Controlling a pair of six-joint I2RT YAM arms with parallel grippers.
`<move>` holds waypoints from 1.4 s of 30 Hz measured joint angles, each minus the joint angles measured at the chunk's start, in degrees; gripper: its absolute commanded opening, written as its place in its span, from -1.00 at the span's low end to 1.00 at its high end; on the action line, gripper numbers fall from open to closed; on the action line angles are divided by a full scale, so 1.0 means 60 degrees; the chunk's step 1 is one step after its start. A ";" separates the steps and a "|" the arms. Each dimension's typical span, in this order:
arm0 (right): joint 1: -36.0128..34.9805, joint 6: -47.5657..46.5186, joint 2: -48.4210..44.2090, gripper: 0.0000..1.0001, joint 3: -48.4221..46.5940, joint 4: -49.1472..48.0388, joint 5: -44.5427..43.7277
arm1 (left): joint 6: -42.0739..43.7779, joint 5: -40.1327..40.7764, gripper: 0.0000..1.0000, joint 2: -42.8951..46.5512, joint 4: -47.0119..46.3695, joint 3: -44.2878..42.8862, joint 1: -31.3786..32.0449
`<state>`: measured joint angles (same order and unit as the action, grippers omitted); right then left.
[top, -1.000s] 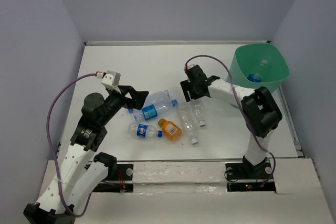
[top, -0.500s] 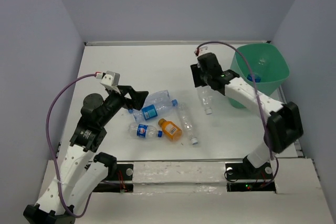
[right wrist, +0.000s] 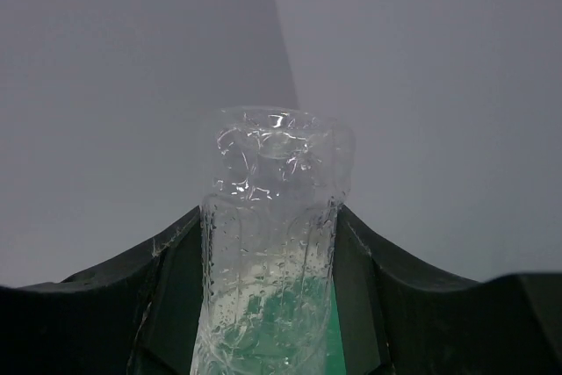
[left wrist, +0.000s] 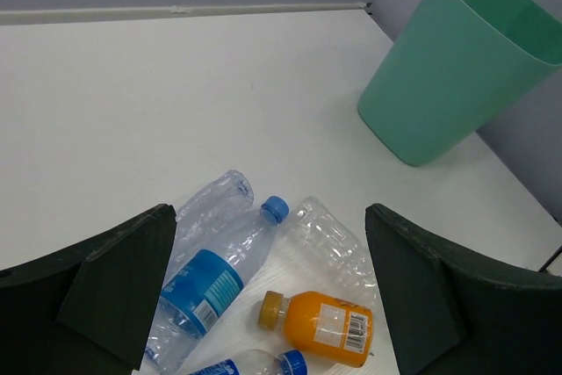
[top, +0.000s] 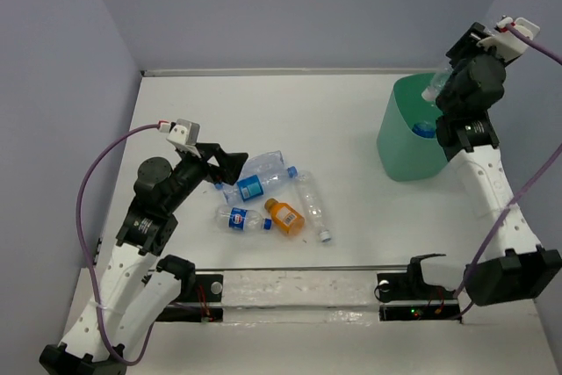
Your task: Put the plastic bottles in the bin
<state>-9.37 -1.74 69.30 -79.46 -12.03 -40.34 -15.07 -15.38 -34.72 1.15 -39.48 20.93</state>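
Clear bottle [right wrist: 272, 296] inside end effector [right wrist: 269, 217] (right)

Clear bottle [top: 436, 84] has been lifted off the bench [top: 263, 107] by the right tool [right wrist: 268, 292] and swung above the bin [top: 404, 142]; the bin is still upright.

Blue-capped bottle [left wrist: 250, 364] largely below the left-wrist view's edge.

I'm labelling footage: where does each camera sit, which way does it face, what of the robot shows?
Top: above and behind, looking down on the table; both arms show.
Left wrist: low, facing bottles and bin; left claw frames it.
Right wrist: raised, facing wall; right claw grips bottle.
Top and left wrist share the bin.
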 measured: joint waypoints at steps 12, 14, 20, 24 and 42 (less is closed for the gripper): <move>0.1096 0.0820 0.0845 0.74 0.2062 0.0678 0.0736 | -0.0004 -0.0124 0.98 0.0007 0.0000 0.0000 -0.0007; 0.0790 0.1126 0.0200 0.65 0.1996 0.0892 0.1013 | -0.0004 -0.0135 0.98 -0.0015 0.0000 -0.0004 -0.0007; -0.2342 0.1559 -0.0495 0.53 0.1883 0.1111 0.1741 | 0.0000 -0.0062 0.98 -0.0171 0.0000 -0.0004 -0.0007; -0.3887 0.2215 0.0353 0.74 0.2721 0.1745 0.3577 | -0.0004 0.0142 0.98 -0.0495 0.0109 -0.0069 -0.0007; -0.5184 0.3289 0.3373 0.76 0.4470 0.3628 0.7508 | -0.0004 0.0758 0.98 -0.1016 0.0543 -0.0157 -0.0073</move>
<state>-40.47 18.00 89.54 -52.64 9.74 4.71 -15.09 -10.83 -40.82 4.40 -40.42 20.49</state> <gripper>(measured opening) 0.893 0.989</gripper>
